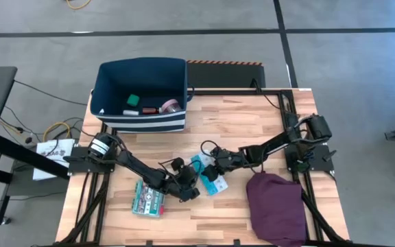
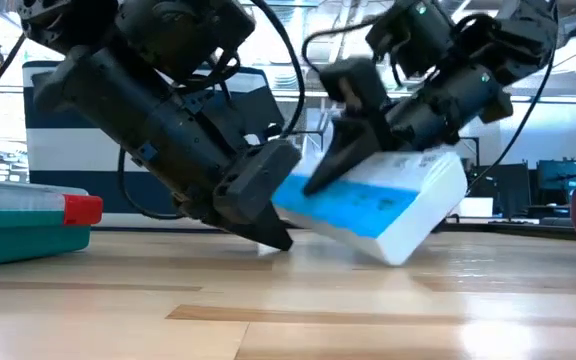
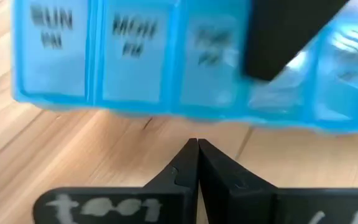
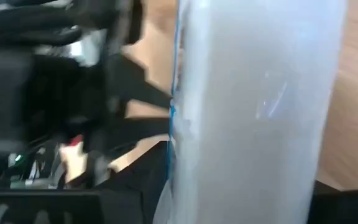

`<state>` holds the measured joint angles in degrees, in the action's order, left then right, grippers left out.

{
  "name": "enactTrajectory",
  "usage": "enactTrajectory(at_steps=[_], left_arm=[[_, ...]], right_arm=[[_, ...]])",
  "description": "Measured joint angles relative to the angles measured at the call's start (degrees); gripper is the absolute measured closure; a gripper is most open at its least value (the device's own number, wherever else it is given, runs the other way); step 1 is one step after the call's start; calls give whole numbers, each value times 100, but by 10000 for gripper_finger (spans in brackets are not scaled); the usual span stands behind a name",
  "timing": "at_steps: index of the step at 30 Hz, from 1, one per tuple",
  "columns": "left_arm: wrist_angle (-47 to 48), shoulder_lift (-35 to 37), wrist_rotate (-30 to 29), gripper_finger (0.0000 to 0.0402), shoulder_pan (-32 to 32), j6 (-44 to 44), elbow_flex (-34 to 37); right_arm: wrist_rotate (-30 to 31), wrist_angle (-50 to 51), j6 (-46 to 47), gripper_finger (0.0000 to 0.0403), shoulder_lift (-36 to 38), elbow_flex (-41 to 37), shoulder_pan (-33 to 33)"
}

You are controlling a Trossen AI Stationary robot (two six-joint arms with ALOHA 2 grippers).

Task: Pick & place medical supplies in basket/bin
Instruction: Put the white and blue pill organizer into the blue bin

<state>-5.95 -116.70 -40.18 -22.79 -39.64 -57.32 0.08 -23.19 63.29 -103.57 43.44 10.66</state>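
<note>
Right gripper (image 1: 211, 173) is clamping the light-blue pill organizer (image 2: 378, 205), tilting it off the table (image 1: 252, 123). Left gripper (image 3: 196, 163) is sitting pinched together, empty, just beside it.

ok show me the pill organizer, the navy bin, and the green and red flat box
pill organizer (image 2: 383, 205): low view, on its blue face.
navy bin (image 1: 142, 122): high view, on its striped front wall.
green and red flat box (image 1: 149, 199): high view, on its top face.
</note>
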Motion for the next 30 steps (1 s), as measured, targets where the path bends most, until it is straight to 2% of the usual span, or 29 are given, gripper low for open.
enactTrajectory(at_steps=[4,8,12,17,20,23,27,30], left_arm=[[623,301,-2,401,-103,-231,19],[1562,949,-160,401,-317,-651,21],[2379,1847,-526,401,-641,-854,22],[2642,3101,-1394,401,-1100,-545,15],[2579,3871,-2089,401,-1322,111,15],[2438,4571,-2756,401,-1414,771,8],[2144,5313,-3278,401,-1425,1718,9],[1928,5668,-3409,401,-1423,2332,9]], right_arm=[[-20,19,-405,263,168,0,10],[-68,21,-896,262,526,0,8],[-6,21,-1613,250,1085,51,-83],[241,6,-2868,260,1968,441,-380],[761,-12,-3883,262,2298,1015,-708],[995,-3,-4669,254,2294,1832,-1175],[838,80,-5417,251,1723,3180,-1731],[240,318,-5430,256,926,4278,-2142]])
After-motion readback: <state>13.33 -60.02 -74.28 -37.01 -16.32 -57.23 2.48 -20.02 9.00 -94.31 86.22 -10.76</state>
